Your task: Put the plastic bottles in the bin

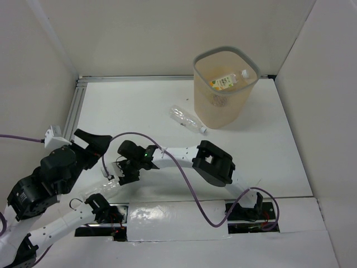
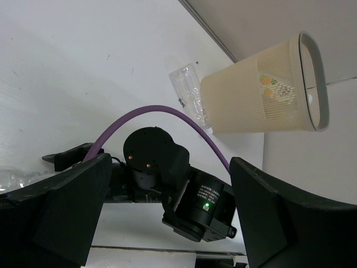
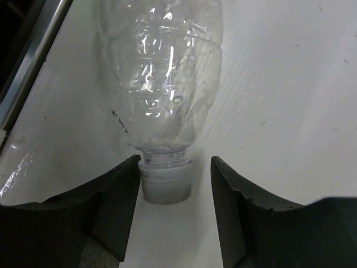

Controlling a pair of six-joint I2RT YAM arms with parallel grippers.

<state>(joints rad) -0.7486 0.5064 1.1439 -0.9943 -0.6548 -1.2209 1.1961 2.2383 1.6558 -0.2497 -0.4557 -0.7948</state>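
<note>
The right wrist view shows a clear crinkly bottle (image 3: 162, 84) lying on the counter (image 3: 279, 84). Its white cap (image 3: 164, 187) sits between the spread fingers of the right hand (image 3: 175, 167), and neither finger visibly presses it. The top view shows the bin (image 1: 207, 106) upright at the far side with a yellow-green-labelled bottle (image 1: 225, 82) inside. A second clear bottle (image 1: 186, 118) lies on the counter just beside the bin's left wall. In the left wrist view the left hand (image 2: 170, 163) is spread wide, gripping nothing, with the right arm (image 2: 167, 173) beyond it.
</note>
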